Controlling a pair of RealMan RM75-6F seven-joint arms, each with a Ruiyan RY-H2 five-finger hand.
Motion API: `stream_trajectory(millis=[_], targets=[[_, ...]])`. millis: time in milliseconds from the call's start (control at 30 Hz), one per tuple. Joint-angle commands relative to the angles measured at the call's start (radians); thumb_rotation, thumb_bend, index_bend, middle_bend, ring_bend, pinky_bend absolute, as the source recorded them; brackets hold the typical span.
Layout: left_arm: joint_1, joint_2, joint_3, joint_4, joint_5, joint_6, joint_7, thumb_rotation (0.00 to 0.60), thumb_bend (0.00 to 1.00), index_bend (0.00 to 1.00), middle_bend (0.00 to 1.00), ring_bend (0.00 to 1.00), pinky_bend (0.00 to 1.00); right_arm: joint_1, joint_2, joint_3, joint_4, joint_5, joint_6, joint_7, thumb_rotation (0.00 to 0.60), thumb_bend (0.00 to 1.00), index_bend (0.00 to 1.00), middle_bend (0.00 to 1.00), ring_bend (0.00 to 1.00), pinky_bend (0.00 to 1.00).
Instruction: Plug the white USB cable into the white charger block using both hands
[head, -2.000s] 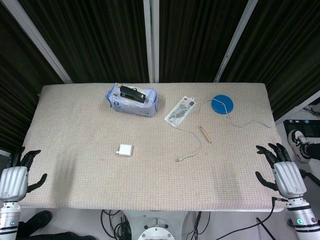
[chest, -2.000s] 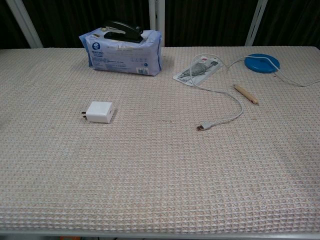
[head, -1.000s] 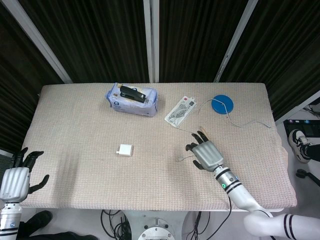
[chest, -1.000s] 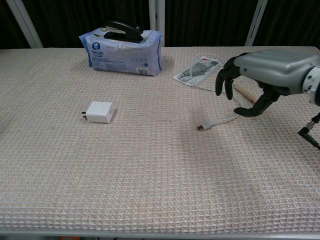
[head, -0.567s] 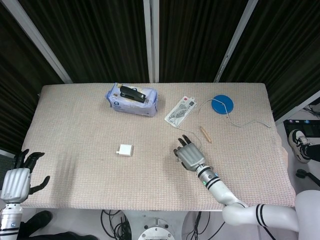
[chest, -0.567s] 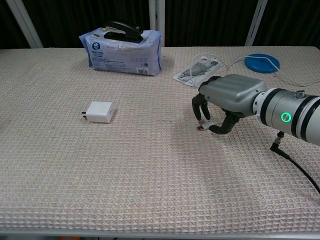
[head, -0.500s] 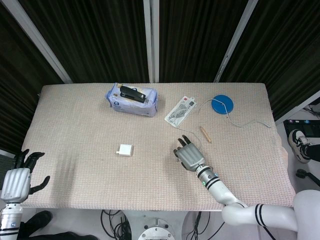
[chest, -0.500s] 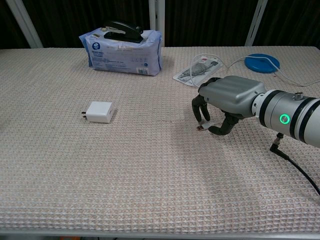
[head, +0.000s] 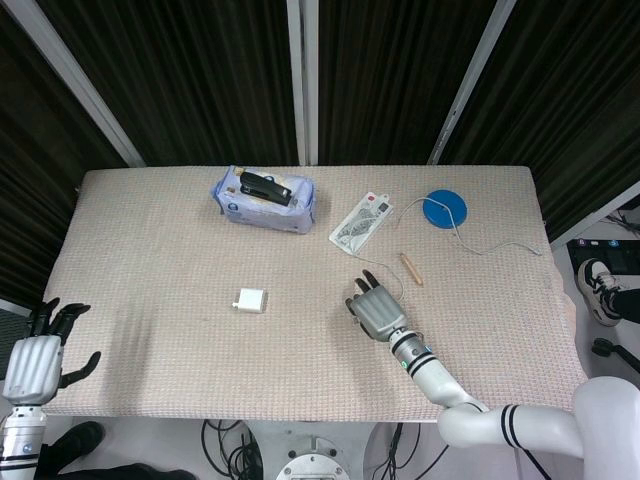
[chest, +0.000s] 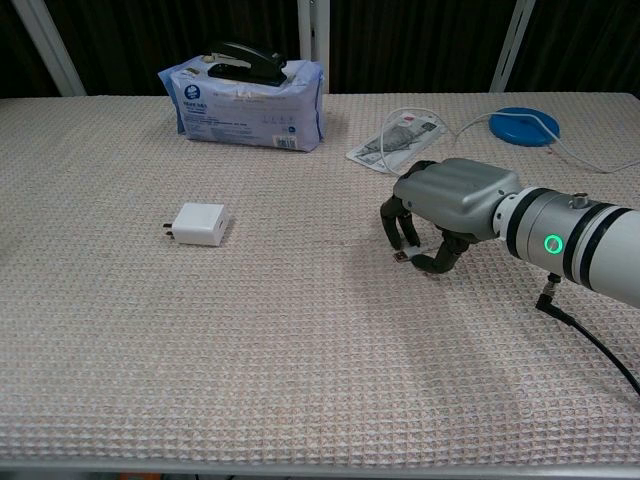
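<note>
Beige waffle-weave table cover (chest: 250, 350) — right hand (chest: 440, 215) curled over white USB cable's plug end (chest: 401, 257), grip unconfirmed; white square charger block (chest: 200, 224) at 9 o'clock. Plug to be pinched squarely.

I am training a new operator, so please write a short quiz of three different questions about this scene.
1. True or false: the white charger block is held by the left hand.
2. Which thing lies on top of the blue wipes pack? A) a black clip B) a pencil C) a blue disc
3. Fill in: the right hand has its fingers curled over the ____ end of the white USB cable.

Key: 1 false, the block lies alone on the table. 2 A. 3 plug.
</note>
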Motion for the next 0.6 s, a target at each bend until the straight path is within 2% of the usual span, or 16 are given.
stream_trajectory(millis=[33, 600], targets=[[0.000, -0.001, 0.000, 0.002, 0.000, -0.001, -0.001, 0.600, 0.24, 0.20, 0.16, 0.00, 0.00, 0.003, -0.002, -0.001, 0.003, 0.007, 0.000, 0.000, 0.600, 0.31, 0.46, 0.48, 0.13, 0.05], [0.002, -0.003, -0.002, 0.007, 0.001, -0.003, -0.006, 0.600, 0.24, 0.20, 0.15, 0.00, 0.00, 0.014, 0.009, -0.019, -0.015, 0.020, 0.023, -0.013, 0.600, 0.32, 0.47, 0.49, 0.13, 0.06]])
